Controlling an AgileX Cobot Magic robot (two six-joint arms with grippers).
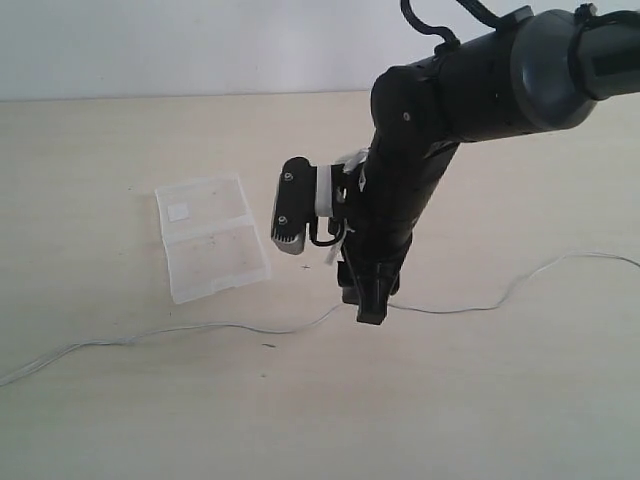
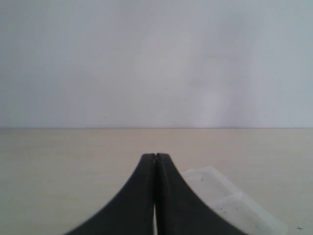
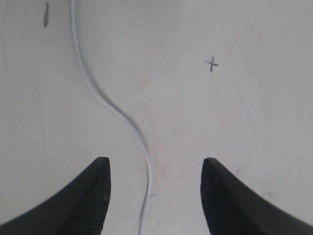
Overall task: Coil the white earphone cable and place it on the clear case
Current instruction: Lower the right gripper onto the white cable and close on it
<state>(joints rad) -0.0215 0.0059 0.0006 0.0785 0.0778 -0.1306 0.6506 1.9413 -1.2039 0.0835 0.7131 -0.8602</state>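
Note:
The white earphone cable lies uncoiled on the pale table, running from the left front edge, under my right arm, to the far right. The clear case lies flat and opened out, left of centre, with a white sticker on it. My right gripper points down over the cable's middle stretch. In the right wrist view it is open, and the cable runs on the table between its fingers, nearer one of them. My left gripper is shut on nothing, with the clear case just beyond it.
The pale wooden table ends at a white wall behind. Small pen marks sit on it: a cross and a dark dash. The right arm's wrist camera hangs close to the case's edge.

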